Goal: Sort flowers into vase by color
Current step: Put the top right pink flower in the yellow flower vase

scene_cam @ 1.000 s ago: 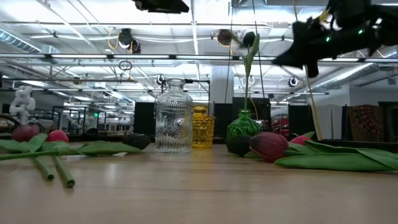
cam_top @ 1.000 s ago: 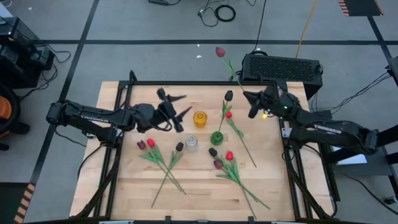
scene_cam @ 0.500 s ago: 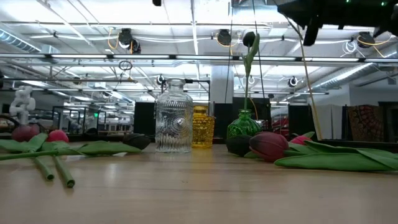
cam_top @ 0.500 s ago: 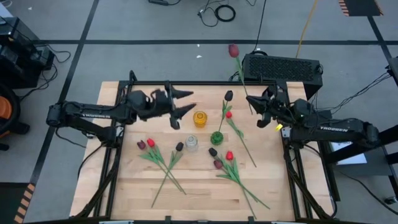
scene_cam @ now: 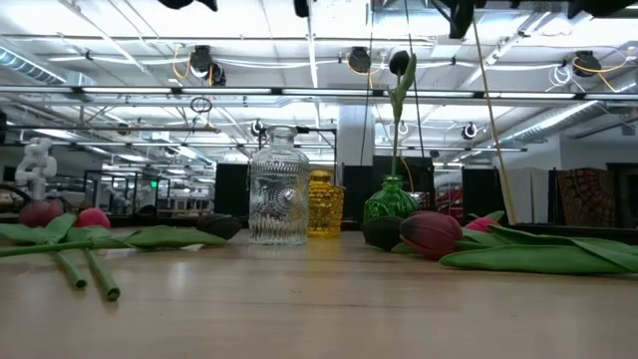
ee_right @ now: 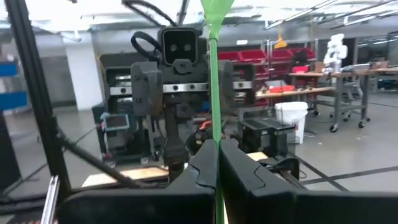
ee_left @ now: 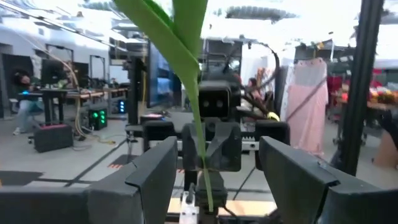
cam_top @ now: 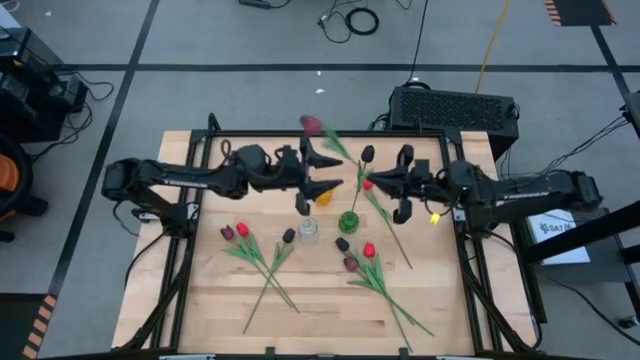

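My right gripper point(cam_top: 380, 182) is shut on the green stem of a dark red tulip point(cam_top: 312, 124) and holds it above the vases. My left gripper point(cam_top: 335, 173) is open and faces it. In the left wrist view its fingers point(ee_left: 152, 180) stand on either side of that stem point(ee_left: 199, 149) without touching it. A clear glass bottle point(cam_top: 308, 230), an amber vase point(cam_top: 321, 192) and a green vase point(cam_top: 348, 221) stand mid-table. A near-black tulip point(cam_top: 368, 154) sticks into the green vase by its stem. Other tulips point(cam_top: 240, 235) lie flat on the table. My right gripper pinches the tulip's thin stem point(ee_right: 214, 134) between its two fingers, below a leaf. The fingers point(ee_right: 202, 180) come in level from the table's right and lie across the stem. The flower is lifted clear, its head pointing toward the far left.
A second bunch of tulips point(cam_top: 365, 258) lies on the table's near right. In the low view the three vases point(scene_cam: 278, 199) stand in a row with flower heads point(scene_cam: 431, 234) in front. A black box point(cam_top: 455, 108) sits beyond the far edge.
My right gripper has moved left toward the table's middle and turned, swinging the tulip's head from beyond the far edge to above the far middle. My left gripper has moved right toward it until its open fingers flank the stem.
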Robot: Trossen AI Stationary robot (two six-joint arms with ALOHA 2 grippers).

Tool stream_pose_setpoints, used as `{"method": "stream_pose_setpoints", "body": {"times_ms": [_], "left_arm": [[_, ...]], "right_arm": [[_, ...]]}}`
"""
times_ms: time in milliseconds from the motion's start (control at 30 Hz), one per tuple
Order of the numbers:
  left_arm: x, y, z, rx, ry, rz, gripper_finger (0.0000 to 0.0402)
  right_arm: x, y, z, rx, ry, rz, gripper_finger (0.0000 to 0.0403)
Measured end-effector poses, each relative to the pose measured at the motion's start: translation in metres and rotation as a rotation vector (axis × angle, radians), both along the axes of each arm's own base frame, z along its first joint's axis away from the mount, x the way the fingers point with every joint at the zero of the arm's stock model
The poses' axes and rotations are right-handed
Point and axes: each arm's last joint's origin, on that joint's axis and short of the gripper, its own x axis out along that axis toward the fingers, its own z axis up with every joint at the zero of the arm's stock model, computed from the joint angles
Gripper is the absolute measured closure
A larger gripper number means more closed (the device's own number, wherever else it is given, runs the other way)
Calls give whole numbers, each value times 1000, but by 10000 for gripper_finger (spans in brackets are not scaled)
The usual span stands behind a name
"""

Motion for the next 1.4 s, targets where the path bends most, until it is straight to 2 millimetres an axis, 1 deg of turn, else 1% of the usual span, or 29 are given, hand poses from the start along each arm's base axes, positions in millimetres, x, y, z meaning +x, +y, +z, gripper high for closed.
{"method": "stream_pose_setpoints", "body": {"times_ms": [133, 267, 433, 533, 600, 700, 933, 1000, 1067, 1200, 1300, 1400], "left_arm": [[4, -5, 0, 3, -4, -8, 168], [4, -8, 3, 28, -27, -11, 168], [3, -7, 5, 28, -52, -5, 169], [3, -6, 5, 22, -51, -1, 179], [3, -6, 5, 22, -56, -1, 196], [3, -6, 5, 20, -54, -1, 234], [3, 3, 3, -6, -29, 22, 349], [3, 5, 2, -3, -23, 10, 378], [1, 8, 3, -13, -12, -4, 392], [-9, 14, 9, -38, 29, -45, 389], [-21, 18, 16, -37, 68, -60, 389], [-37, 21, 24, -7, 111, -39, 389]], "right_arm": [[10, 5, 2, -19, 15, 18, 402], [19, 5, -2, -19, 45, 4, 402], [25, 4, -5, -18, 52, -6, 402], [26, 4, -5, -19, 43, -7, 402], [26, 4, -5, -21, 38, -8, 402], [26, 4, -4, -24, 37, -8, 402], [26, 4, -5, -23, 43, -7, 398], [26, 4, -5, -18, 45, -7, 390], [26, 5, -5, -18, 48, -1, 379], [26, 5, -8, -6, 74, 2, 347], [25, 5, -9, 7, 87, 4, 316], [24, 5, -8, 8, 89, 3, 284]]}}
